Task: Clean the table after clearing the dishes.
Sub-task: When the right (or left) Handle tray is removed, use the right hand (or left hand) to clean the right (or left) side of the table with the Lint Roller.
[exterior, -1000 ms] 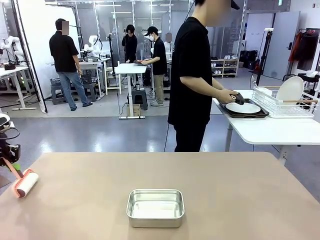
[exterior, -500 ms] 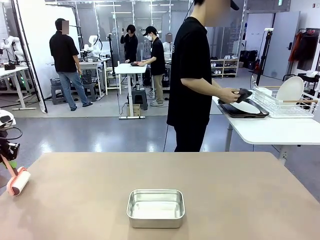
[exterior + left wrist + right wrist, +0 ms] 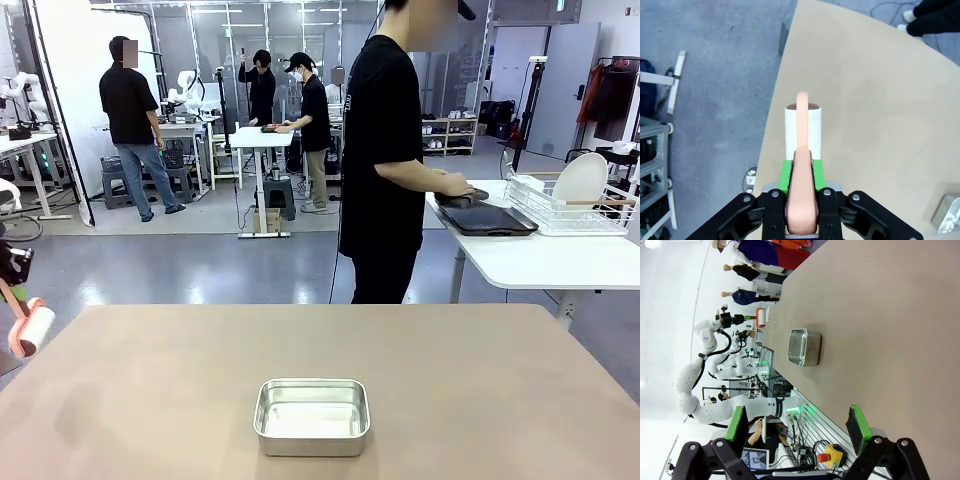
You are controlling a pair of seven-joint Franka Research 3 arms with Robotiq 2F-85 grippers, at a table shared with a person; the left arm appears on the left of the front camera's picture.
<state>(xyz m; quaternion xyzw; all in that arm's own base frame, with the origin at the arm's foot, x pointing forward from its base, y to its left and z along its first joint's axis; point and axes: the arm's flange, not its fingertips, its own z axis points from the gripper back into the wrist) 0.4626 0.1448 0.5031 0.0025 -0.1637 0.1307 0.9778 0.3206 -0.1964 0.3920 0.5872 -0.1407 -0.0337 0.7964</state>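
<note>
A: Are the dishes off the table (image 3: 480,380)?

B: Yes. At right of the frame the person's hand (image 3: 455,186) holds a dark cloth over a dark tray on a white side table (image 3: 540,262). Only a steel pan (image 3: 311,415) sits low centre.

A: And wiping?

B: Judging by this, not begun. The left gripper (image 3: 801,197) pinches a pink-handled roller (image 3: 802,127) above the table's left edge. The right gripper (image 3: 797,427) is spread, empty.

The tabletop (image 3: 480,400) is a broad, matte brownish-taupe surface with rounded corners. A dark tray lies flat on a white side table beyond it, and a white plate (image 3: 580,180) stands upright in a rack beside it.
</note>
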